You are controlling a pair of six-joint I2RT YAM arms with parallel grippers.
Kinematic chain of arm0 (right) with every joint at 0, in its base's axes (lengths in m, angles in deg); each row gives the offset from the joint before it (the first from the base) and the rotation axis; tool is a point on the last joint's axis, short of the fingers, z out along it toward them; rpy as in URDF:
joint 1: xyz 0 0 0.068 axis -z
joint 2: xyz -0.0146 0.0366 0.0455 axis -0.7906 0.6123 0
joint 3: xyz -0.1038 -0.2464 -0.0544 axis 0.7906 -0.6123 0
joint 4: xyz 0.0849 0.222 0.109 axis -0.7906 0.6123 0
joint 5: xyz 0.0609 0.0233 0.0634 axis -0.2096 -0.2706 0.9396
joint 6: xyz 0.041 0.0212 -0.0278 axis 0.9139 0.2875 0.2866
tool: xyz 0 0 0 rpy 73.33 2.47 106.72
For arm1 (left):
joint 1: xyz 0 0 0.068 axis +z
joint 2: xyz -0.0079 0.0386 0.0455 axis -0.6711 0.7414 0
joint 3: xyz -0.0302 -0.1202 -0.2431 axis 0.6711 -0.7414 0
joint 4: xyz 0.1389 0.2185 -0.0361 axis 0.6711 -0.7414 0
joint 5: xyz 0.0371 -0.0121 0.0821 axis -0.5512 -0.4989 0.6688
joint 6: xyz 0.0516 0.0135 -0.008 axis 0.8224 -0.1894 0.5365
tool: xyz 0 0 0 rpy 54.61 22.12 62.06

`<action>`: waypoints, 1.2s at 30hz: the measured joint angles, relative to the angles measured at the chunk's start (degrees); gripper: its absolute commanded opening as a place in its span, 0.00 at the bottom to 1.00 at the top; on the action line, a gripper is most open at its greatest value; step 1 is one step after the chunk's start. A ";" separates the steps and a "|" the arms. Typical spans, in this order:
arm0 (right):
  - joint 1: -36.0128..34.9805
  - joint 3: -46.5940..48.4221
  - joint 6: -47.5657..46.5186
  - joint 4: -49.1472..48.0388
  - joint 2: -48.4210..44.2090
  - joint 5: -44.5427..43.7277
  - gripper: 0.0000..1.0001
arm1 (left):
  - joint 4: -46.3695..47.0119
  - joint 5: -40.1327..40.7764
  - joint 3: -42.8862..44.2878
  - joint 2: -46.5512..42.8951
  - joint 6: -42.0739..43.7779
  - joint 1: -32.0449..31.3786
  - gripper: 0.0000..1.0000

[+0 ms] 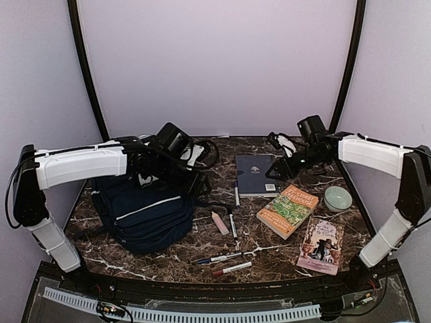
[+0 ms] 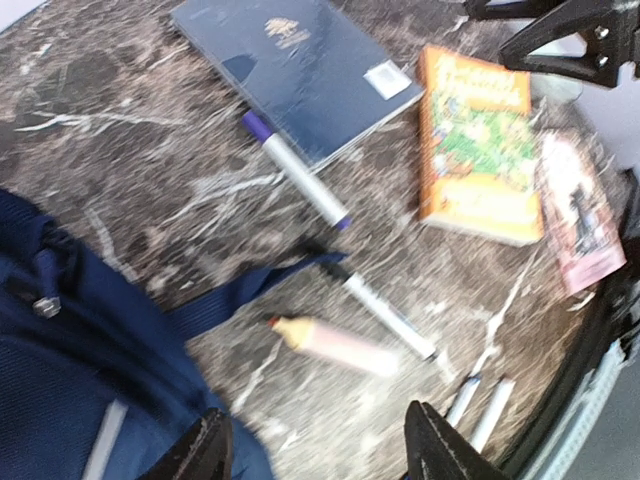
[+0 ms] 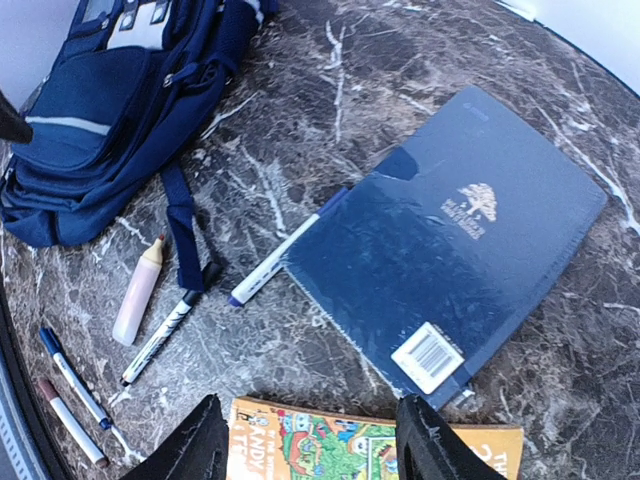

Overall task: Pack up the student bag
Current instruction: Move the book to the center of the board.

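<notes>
The student bag (image 1: 145, 212), navy blue with a white stripe, lies on the left of the marble table. It also shows in the left wrist view (image 2: 70, 370) and the right wrist view (image 3: 100, 110). My left gripper (image 1: 192, 183) hovers open at the bag's right edge. Between its fingertips (image 2: 315, 455) is only bare table, just short of a pink highlighter (image 2: 335, 343). My right gripper (image 1: 277, 169) hangs open over the gap between a navy hardcover book (image 3: 450, 250) and an orange paperback (image 3: 350, 445). It holds nothing (image 3: 310, 440).
A purple-capped pen (image 1: 236, 195) lies by the navy book (image 1: 254, 175). A black marker (image 1: 232, 222) and two pens (image 1: 219, 258) lie mid-table. The orange paperback (image 1: 288, 210), a pink paperback (image 1: 322, 247) and a green bowl (image 1: 338, 198) sit on the right.
</notes>
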 measured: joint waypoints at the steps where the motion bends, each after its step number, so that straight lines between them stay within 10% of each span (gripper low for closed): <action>1: 0.68 0.31 0.00 0.35 0.02 0.00 0.56 | 1.60 -1.29 0.00 0.57 -1.44 0.00 0.61; 13: 6.69 -4.24 -8.44 13.90 -7.43 -7.65 0.56 | 23.04 -16.76 2.23 16.02 -15.80 -1.40 0.63; 20: 6.91 -7.67 -15.82 21.07 -7.54 -15.85 0.76 | 22.71 -20.90 14.58 27.74 -17.64 -4.22 0.84; 36: 6.91 -11.34 -21.57 21.53 -0.37 -24.70 0.63 | 19.63 -22.86 24.06 37.46 -19.50 -5.33 0.84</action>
